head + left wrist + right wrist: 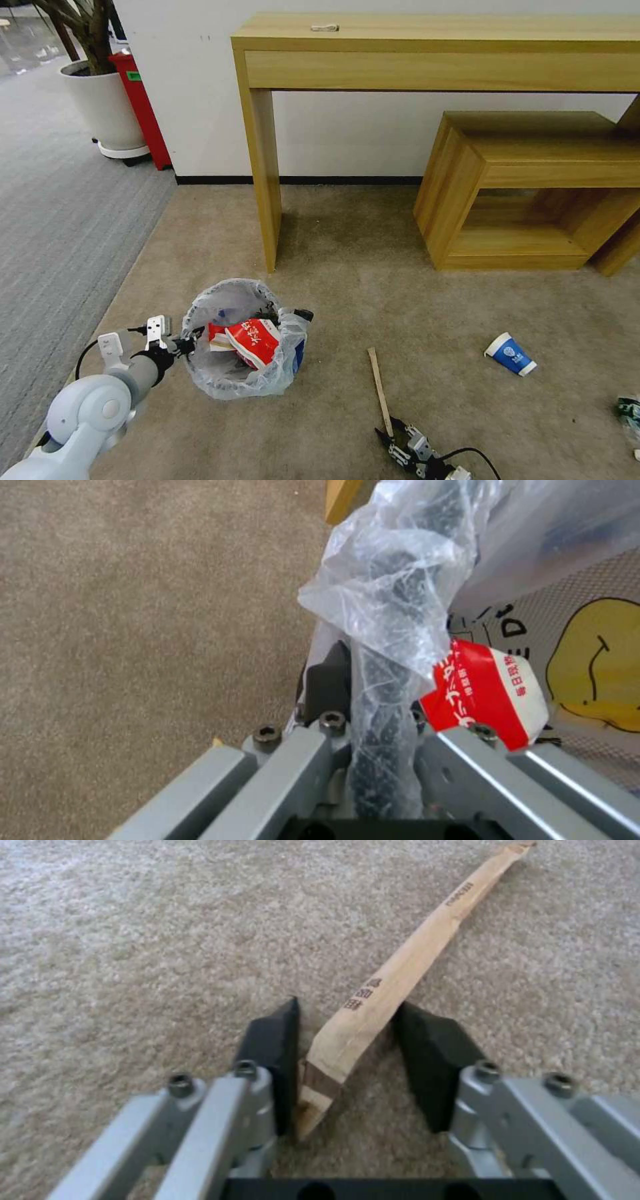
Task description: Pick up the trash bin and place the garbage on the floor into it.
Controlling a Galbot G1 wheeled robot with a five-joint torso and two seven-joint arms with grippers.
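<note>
The trash bin, blue outside and lined with a crinkly clear bag, is on the beige floor at my front left. Red wrappers lie inside it. My left gripper is shut on the bin's left rim, one finger outside, and a red wrapper shows beside it. A wooden stick lies on the carpet. My right gripper is open, low over the floor, its fingers either side of the stick's near end. A blue-white paper cup lies to the right.
A tall wooden desk stands against the wall just beyond the bin, with a low wooden shelf unit under it at right. A crushed plastic bottle lies at the far right edge. Grey striped carpet, a plant pot and a red bin are at left.
</note>
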